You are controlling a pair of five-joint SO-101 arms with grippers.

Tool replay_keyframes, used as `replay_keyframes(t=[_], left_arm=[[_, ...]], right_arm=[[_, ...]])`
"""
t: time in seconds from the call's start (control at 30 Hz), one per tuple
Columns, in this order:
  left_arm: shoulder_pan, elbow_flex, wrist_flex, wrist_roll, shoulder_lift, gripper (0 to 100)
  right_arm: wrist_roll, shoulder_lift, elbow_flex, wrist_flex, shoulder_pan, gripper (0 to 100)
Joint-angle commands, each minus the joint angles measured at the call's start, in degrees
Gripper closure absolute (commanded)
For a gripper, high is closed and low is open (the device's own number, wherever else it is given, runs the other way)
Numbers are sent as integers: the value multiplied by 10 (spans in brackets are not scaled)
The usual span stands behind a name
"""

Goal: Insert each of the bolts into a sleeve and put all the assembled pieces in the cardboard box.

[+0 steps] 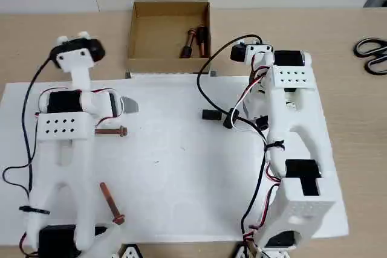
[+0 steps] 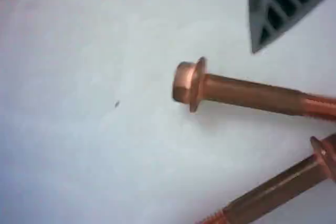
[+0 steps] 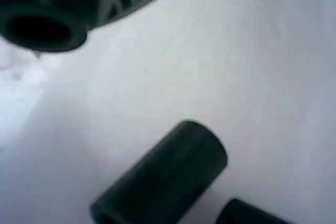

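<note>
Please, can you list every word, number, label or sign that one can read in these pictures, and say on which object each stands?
None: no view shows any text, number or sign.
No print shows on the cardboard box, the bolts, the sleeves, the scissors or the white sheet.

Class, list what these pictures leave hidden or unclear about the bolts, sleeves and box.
- High view: pieces in the cardboard box, too small to count.
- Left wrist view: upper bolt and lower bolt, ends cut by the edge.
- Right wrist view: bottom sleeve, cut by the edge.
</note>
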State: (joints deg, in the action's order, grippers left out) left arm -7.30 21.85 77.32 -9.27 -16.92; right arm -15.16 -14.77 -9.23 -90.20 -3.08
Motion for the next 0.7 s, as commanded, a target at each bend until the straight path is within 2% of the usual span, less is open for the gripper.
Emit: replay_keyframes(t=[0.0, 0.2, 0.37, 0.5, 0.57, 0.67], left_arm=[[-4, -26, 4, 34, -21, 694], [-3, -26, 43, -46, -20, 791], [-2, -26, 43, -24, -20, 994], [-3, -12, 15, -16, -20, 979], [1, -10, 25, 50, -19, 979], [-3, -3, 23, 226, -25, 979]], right_arm=[[7, 37, -4, 0, 0, 989], [5, 37, -4, 1, 0, 989], [4, 37, -4, 1, 0, 989], [4, 37, -4, 2, 0, 989], [6, 37, -4, 3, 0, 989], [6, 37, -4, 2, -1, 989]])
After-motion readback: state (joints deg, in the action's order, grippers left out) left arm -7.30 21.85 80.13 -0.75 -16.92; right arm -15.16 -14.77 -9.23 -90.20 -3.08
